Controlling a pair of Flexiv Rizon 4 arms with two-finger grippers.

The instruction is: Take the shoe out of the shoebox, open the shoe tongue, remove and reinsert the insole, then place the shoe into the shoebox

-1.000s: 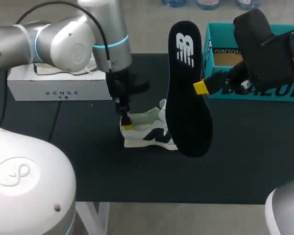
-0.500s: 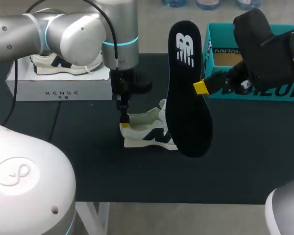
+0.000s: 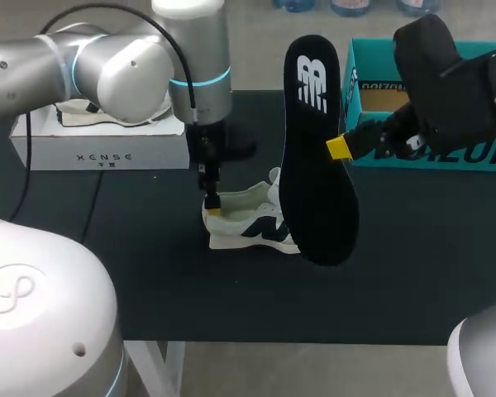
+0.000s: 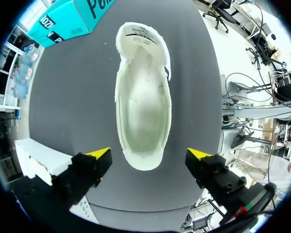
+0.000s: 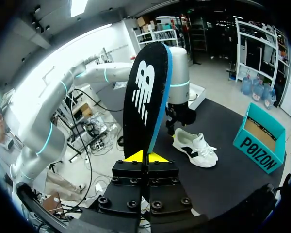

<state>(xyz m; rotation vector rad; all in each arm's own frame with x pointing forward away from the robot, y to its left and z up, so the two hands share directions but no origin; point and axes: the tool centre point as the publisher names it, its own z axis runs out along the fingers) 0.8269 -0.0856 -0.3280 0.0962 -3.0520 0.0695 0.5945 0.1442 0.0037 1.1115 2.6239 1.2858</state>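
The insole (image 3: 318, 149) stands nearly upright in the air, clenched at its edge by the right gripper (image 3: 339, 148), its lower end hanging near the shoe's (image 3: 248, 219) laced end. The shoe lies flat on the surface (image 3: 397, 256), long axis running from the left gripper (image 4: 149, 155) toward the shoebox (image 3: 479, 153). That gripper hangs spread wide above the heel, holding nothing. Reinserting probably means tipping the insole down along that axis.
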